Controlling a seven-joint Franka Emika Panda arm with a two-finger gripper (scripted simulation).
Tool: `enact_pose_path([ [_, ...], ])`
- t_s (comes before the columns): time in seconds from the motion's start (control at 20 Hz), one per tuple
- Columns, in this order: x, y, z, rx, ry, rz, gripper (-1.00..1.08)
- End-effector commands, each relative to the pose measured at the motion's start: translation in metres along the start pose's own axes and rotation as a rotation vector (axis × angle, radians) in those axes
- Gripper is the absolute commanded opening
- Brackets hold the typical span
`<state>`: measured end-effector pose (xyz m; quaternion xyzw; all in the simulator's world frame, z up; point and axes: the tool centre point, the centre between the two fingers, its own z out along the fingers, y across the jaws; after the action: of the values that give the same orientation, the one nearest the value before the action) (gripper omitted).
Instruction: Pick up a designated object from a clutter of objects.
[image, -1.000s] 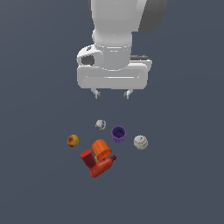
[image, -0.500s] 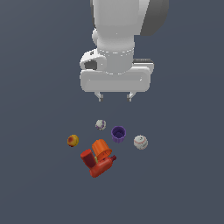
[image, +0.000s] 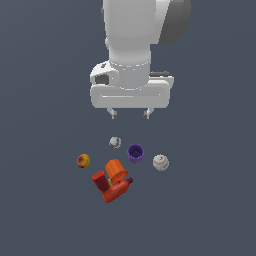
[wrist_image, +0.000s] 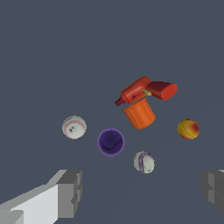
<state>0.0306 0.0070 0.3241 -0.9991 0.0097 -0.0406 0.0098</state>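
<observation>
The white two-fingered pincer (image: 130, 114) hung high above the clutter, its fingers spread wide apart and holding nothing. The small round yellow ball with red-orange patches (image: 83, 160) lay on the dark grey floor (image: 210, 210) below the pincer and off to the exterior view's left of it, at the outer edge of the group and clear of its neighbours. More nearly beneath the fingers sat a greyish-white ball with dark purple marks (image: 115, 142) and an open purple cup (image: 135, 153); a white ball with red marks (image: 160, 162) lay towards the exterior view's right. An orange cup (image: 116, 170) leaned against a red blocky drill-shaped piece (image: 111, 186), both farther from the pincer than the purple cup.

The chief risk appeared to be a descent straight down: that would likely land on the purple-marked ball or the purple cup, not the target, since the pincer was not yet over it. In the wrist view the yellow ball (wrist_image: 188, 129) sat towards one finger rather than midway between them. A round ball might also roll away if one finger touched it first, possibly towards the orange cup.
</observation>
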Motion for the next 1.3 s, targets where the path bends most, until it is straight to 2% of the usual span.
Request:
enact_pose_path([
  [0.0,0.003,0.008,0.009,0.001,-0.004,0.01,1.0],
  [0.35,0.016,0.048,0.053,0.005,-0.019,0.057,1.0],
  [0.65,0.022,0.106,0.115,0.001,-0.038,0.122,1.0],
  [0.95,0.015,0.164,0.176,-0.011,-0.058,0.184,1.0],
  [1.25,0.004,0.202,0.216,-0.023,-0.071,0.222,1.0],
])
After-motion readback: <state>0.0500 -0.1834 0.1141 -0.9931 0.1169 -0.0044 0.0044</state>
